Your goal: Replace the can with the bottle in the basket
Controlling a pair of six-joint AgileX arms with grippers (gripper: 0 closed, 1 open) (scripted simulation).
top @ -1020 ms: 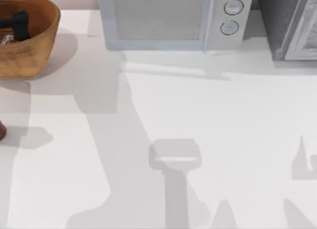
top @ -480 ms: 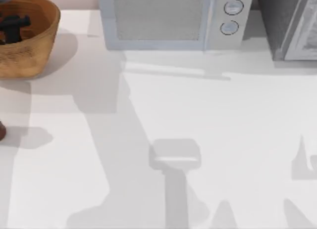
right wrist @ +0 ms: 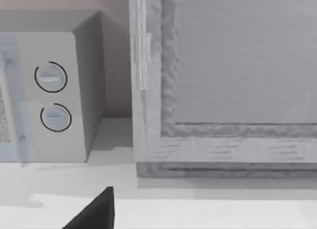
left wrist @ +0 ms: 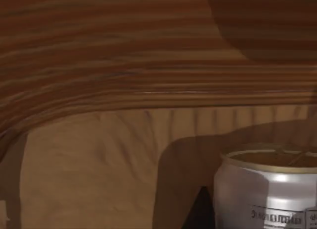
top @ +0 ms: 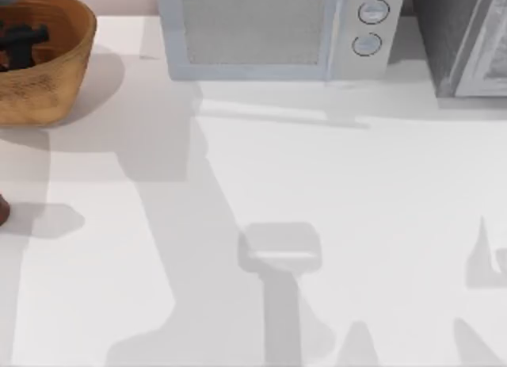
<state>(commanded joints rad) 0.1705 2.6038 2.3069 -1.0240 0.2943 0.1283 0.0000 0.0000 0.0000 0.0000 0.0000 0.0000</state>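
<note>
My left gripper (top: 20,43) is in basket (top: 59,74), upper left; finger state unclear, so centre on can (left wrist: 265,189) w/o clipping wall.

One basket (top: 47,82), one can (left wrist: 267,189), one microwave (top: 269,34)

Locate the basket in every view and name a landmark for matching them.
Top view: basket at the table's far left corner, left of the microwave; left gripper inside it.
Left wrist view: the basket's ribbed wall rises behind the can.
Right wrist view: faces the microwave and a grey box instead.
Shared landmark: the microwave's two dials link the top and right wrist views; the basket links the top and left wrist views.
</note>
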